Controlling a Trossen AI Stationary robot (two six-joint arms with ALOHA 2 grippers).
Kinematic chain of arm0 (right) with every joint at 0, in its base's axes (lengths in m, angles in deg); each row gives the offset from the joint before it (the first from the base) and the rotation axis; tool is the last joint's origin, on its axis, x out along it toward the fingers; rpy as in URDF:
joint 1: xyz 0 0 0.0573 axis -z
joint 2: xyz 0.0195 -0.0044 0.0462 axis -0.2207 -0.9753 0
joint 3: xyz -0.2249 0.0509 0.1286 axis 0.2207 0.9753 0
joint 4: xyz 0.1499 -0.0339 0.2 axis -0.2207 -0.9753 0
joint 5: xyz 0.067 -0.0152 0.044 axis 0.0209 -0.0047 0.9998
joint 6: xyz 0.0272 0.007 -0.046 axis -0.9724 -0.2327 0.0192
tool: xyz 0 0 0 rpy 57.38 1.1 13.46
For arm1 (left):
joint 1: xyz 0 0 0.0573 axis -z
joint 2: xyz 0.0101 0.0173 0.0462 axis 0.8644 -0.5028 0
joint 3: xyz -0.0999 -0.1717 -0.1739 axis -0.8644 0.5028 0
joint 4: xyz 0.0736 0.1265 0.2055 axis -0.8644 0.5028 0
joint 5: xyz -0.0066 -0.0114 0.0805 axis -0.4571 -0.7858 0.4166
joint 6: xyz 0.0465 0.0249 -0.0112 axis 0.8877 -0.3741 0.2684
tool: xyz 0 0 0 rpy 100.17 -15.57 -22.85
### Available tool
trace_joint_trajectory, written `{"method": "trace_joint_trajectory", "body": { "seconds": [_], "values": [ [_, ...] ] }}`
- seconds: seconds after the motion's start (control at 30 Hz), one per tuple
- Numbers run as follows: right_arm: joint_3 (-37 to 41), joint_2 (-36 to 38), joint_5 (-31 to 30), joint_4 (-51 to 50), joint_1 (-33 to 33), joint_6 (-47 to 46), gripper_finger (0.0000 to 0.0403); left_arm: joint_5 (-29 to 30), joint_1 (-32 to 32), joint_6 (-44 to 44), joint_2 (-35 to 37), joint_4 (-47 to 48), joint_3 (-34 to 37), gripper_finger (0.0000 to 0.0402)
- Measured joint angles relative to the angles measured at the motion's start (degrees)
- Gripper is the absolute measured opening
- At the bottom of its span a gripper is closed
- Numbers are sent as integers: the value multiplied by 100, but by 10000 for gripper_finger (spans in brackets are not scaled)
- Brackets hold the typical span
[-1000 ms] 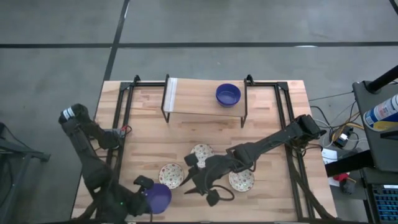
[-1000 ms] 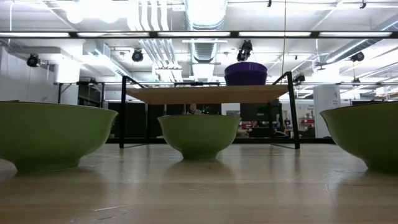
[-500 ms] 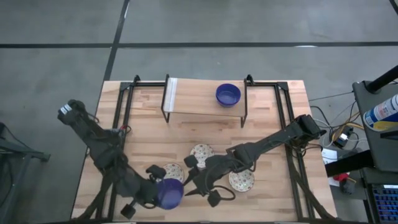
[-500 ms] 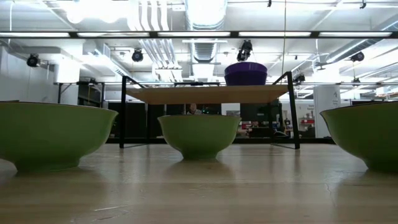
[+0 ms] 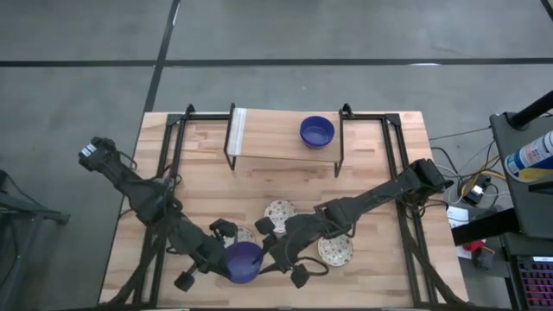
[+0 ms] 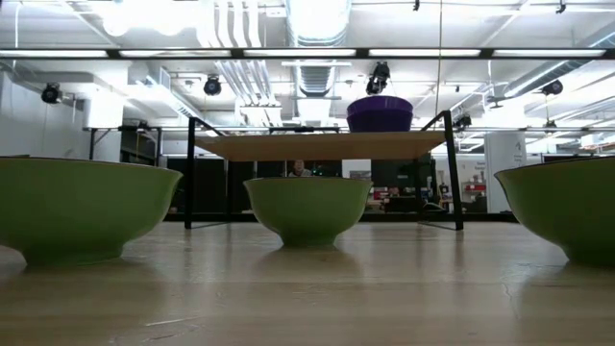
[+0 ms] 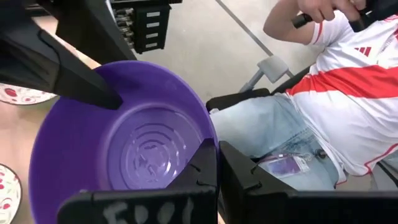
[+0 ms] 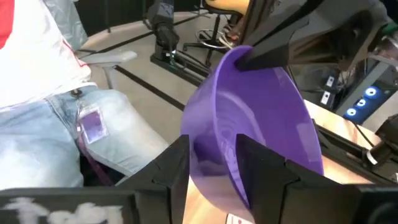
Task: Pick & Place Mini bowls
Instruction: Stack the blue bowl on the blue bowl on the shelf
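Blue bowl pinched at its rim by left hand; right hand spread around the opposite rim.

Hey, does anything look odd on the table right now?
One blue bowl is off the table, pinched at its rim by the left end effector while the right end effector's fingers straddle the opposite rim. Nothing spilled or broken.

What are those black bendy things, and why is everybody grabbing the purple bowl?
They are two robot arms at a wooden table, each ending in a two-finger gripper. One camera looks down from above, one sits at table height, and one rides on each wrist. The left gripper pinches the rim of a small round blue bowl. The right gripper has its fingers around the opposite rim, as if taking it over. Three cream speckled bowls lie on the table, and another blue bowl sits on a small shelf.
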Motion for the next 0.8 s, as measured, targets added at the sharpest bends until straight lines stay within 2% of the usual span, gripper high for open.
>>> {"method": "trace_joint_trajectory", "body": {
  "seconds": [0.17,0.37,0.6,0.8],
  "values": [
    [0,0,29,-21,-4,5,88,-1,-15,7,2,2,1,0],
    [0,0,105,-215,-13,112,20,39,-26,13,2,20,2,0],
    [-24,0,0,-447,-13,1,12,311,-34,-275,8,0,2,7],
    [-108,0,-624,-996,-11,-361,10,806,-48,-471,31,-37,2,65]
  ]
}}
